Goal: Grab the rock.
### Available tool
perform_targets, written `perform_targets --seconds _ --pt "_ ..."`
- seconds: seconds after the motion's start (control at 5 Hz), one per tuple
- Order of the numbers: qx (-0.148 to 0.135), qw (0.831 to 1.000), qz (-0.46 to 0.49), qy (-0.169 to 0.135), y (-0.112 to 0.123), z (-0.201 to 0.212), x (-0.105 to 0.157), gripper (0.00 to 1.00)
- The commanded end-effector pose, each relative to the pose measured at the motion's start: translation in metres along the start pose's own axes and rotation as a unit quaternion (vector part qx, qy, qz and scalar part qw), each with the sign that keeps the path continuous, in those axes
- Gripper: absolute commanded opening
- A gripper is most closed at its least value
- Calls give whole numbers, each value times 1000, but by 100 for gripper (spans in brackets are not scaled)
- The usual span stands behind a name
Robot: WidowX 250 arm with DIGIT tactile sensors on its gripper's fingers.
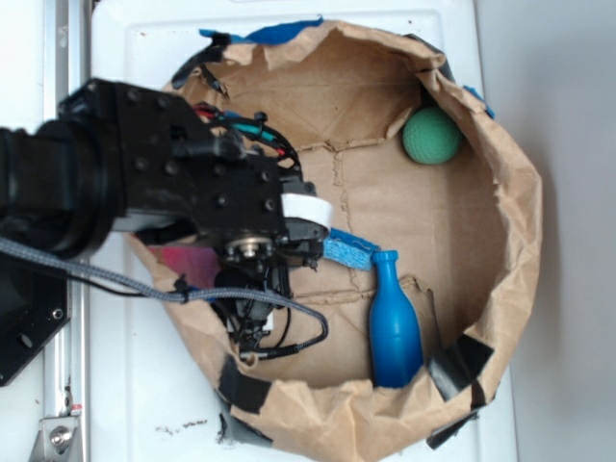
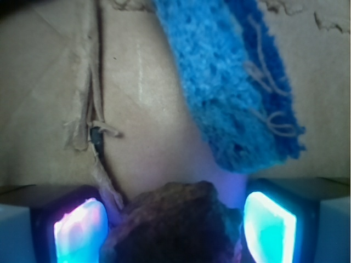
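The rock (image 2: 175, 224), a dark brown bumpy lump, fills the gap between my gripper's (image 2: 175, 219) two glowing pads at the bottom of the wrist view. The left pad (image 2: 82, 233) and right pad (image 2: 270, 227) both sit against its sides, so the gripper is shut on it. In the exterior view the gripper (image 1: 248, 322) reaches down onto the brown paper floor at the left of the paper-lined basin. There the arm hides the rock.
A blue flat sponge (image 2: 236, 82) lies just ahead of the jaws, the same sponge (image 1: 348, 250) showing beside the arm. A blue bottle (image 1: 393, 322) lies at the front right and a green ball (image 1: 431, 135) at the back right. The crumpled paper wall (image 1: 510, 241) rings everything.
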State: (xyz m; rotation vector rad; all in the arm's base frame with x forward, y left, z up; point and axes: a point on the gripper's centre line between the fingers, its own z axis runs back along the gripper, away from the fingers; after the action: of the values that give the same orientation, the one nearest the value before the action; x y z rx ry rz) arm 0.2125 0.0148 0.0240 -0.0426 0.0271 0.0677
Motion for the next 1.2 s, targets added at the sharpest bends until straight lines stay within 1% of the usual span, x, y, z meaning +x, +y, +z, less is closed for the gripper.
perform_targets --seconds 0.0,0.2,0.4,0.8,1.0 --pt "-3 1000 -6 -2 -2 1 -1 100" --pt "-6 1000 -2 -4 -2 0 -3 90" --pt "-8 1000 3 -7 -2 2 -4 0" --pt "-5 1000 14 -15 3 6 3 0" --pt "-11 999 28 -31 9 28 8 0"
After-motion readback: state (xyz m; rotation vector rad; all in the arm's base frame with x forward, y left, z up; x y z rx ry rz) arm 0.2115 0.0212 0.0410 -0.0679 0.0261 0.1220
